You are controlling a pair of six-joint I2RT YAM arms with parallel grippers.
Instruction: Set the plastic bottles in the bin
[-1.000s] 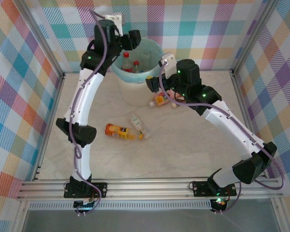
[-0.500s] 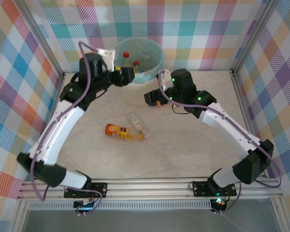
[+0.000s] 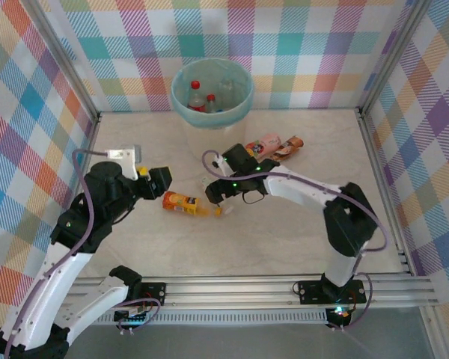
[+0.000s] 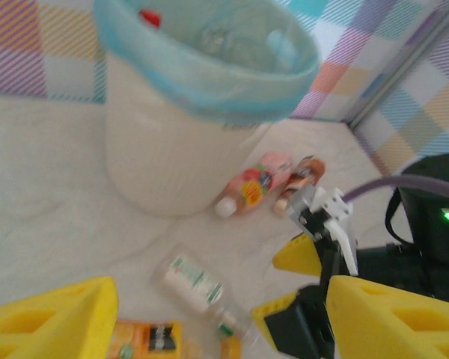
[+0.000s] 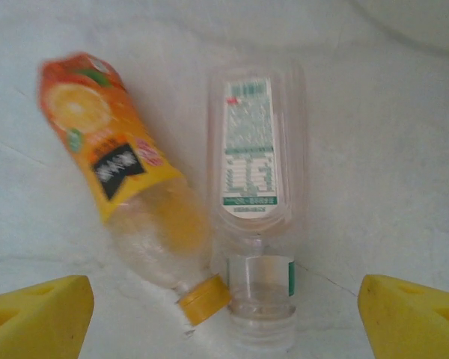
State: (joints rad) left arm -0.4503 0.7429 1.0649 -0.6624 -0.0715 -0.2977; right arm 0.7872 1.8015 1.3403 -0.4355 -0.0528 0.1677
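arms back from the bin (image 3: 209, 123), left gripper (image 3: 159, 179) and right gripper (image 5: 221, 301) open, empty (right above clear bottle (image 5: 258, 157))

- A pale cream, faintly marbled surface (image 3: 284, 232) carries everything.
- A round cream-white bin (image 3: 209, 142) with a light teal liner folded over its rim stands upright at the far middle of the surface.
- A pink bottle (image 3: 264, 143) lies on its side just right of the bin's foot.
- A brown-orange bottle (image 3: 289, 144) lies alongside it, on the side away from the bin.
- An orange-yellow bottle (image 5: 127, 187) with an orange-fruit label and a yellow cap lies on its side near the middle of the surface.
- A clear bottle (image 5: 256, 172) with a white and green label lies just beside it. The two touch near their necks, and their bodies angle apart.
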